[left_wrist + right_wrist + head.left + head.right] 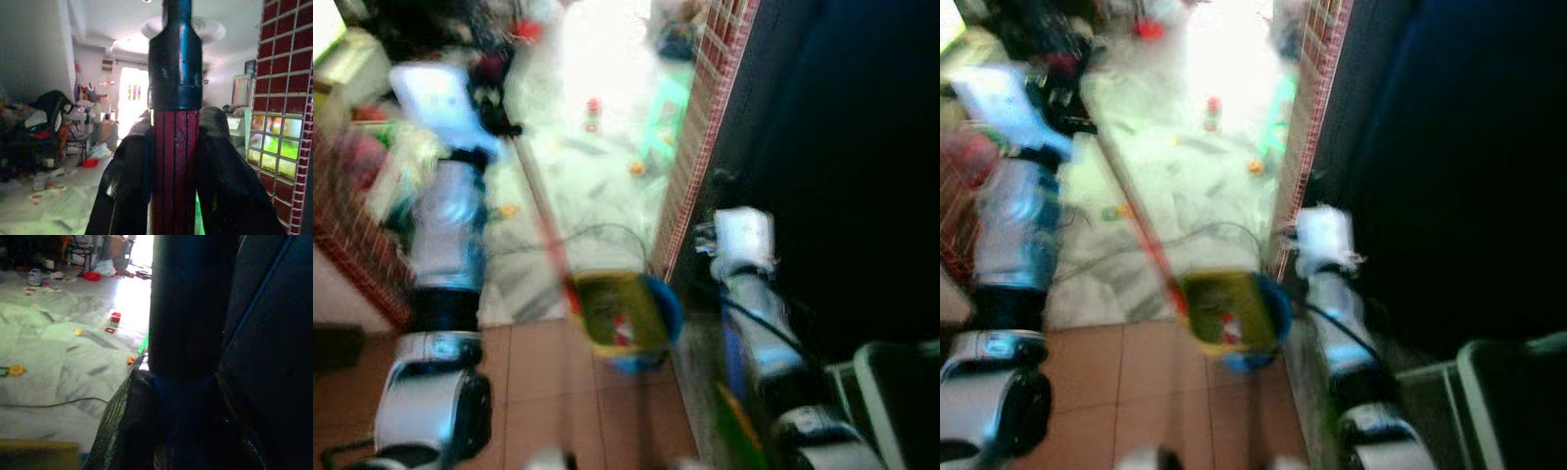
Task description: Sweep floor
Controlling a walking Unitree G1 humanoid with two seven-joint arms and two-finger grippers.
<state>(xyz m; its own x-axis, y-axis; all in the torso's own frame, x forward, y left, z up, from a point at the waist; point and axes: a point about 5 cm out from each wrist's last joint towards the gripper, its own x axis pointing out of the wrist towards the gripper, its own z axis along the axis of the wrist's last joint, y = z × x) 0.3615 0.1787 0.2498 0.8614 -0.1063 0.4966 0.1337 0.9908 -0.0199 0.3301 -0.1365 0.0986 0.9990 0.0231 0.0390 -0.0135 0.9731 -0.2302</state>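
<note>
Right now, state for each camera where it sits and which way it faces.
Left eye view: head, looking down at blurred marble floor, dustpan, both arms.
Right eye view: same scene; the dustpan appears in both.
Left wrist view: looks along the left gripper, clamped on the red dustpan handle, into a cluttered room.
Right wrist view: looks along the right gripper, around a dark handle, over littered floor.

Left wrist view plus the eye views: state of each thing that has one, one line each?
Left gripper: shut on the dustpan handle.
Dustpan handle: red, with a black cap, clamped between the black fingers.
Right gripper: shut on a dark handle.
Dustpan: yellow-green, held over the blue bucket.
Cable: loose on the marble floor.
</note>
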